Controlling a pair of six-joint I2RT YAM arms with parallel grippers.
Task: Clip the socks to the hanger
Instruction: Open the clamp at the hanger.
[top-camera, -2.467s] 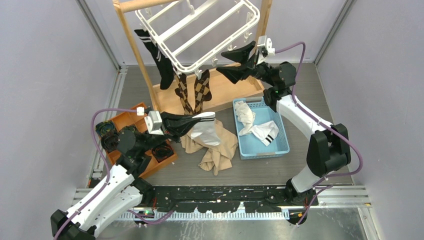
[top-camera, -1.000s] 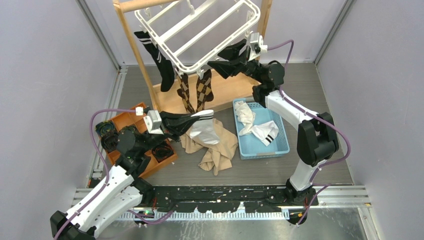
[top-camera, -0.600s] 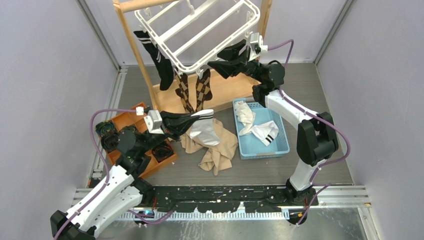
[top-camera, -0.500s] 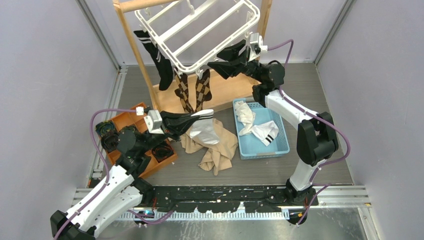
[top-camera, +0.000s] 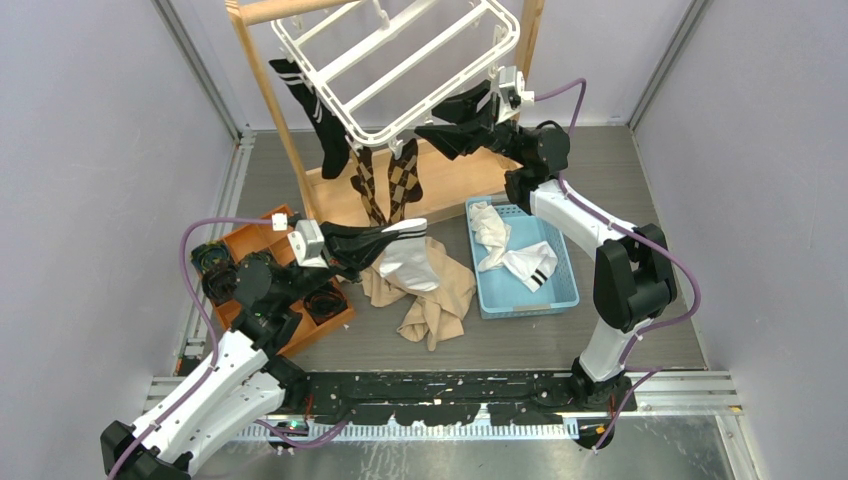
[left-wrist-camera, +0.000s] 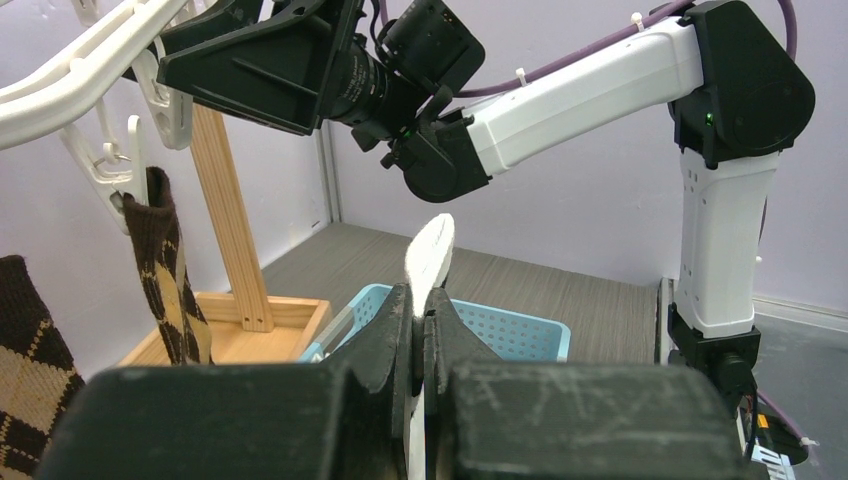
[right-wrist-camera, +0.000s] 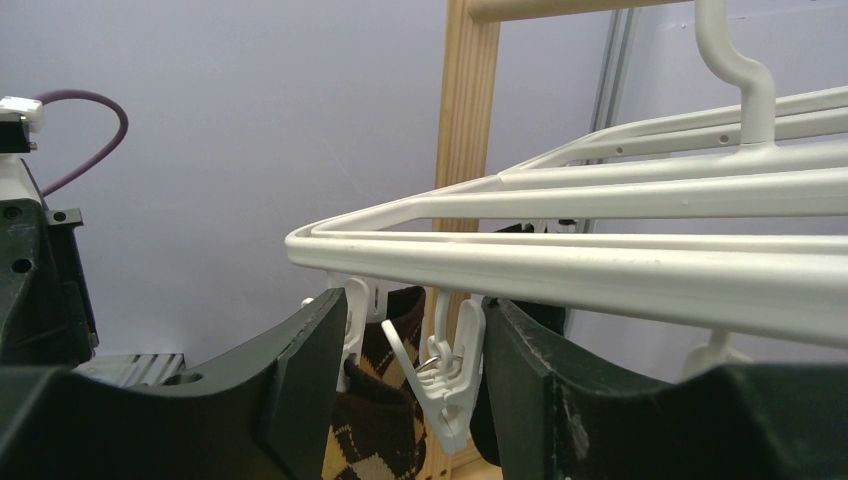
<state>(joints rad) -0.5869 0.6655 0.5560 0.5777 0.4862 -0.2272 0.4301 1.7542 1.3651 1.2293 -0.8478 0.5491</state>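
The white hanger (top-camera: 400, 60) hangs tilted from the wooden stand, with a black striped sock (top-camera: 318, 120) and two brown argyle socks (top-camera: 385, 180) clipped to its near rim. My right gripper (top-camera: 445, 120) is open under that rim, its jaws on either side of a free white clip (right-wrist-camera: 447, 375), the right jaw touching it. An argyle sock (right-wrist-camera: 385, 420) hangs just behind the clip. My left gripper (top-camera: 395, 238) is shut on a white sock with a black band (top-camera: 410, 260), held above the beige cloth; its cuff (left-wrist-camera: 430, 255) sticks up between the jaws.
A blue basket (top-camera: 520, 260) holds more white socks with black bands (top-camera: 525, 262). A beige cloth (top-camera: 430, 300) lies in the middle. An orange tray (top-camera: 250, 245) sits at the left. The wooden stand's base (top-camera: 440, 185) and posts stand at the back.
My right gripper has moved left and up under the hanger's rim, and its jaws now straddle a clip. The hanger has swung slightly. The left arm has held still with its sock.
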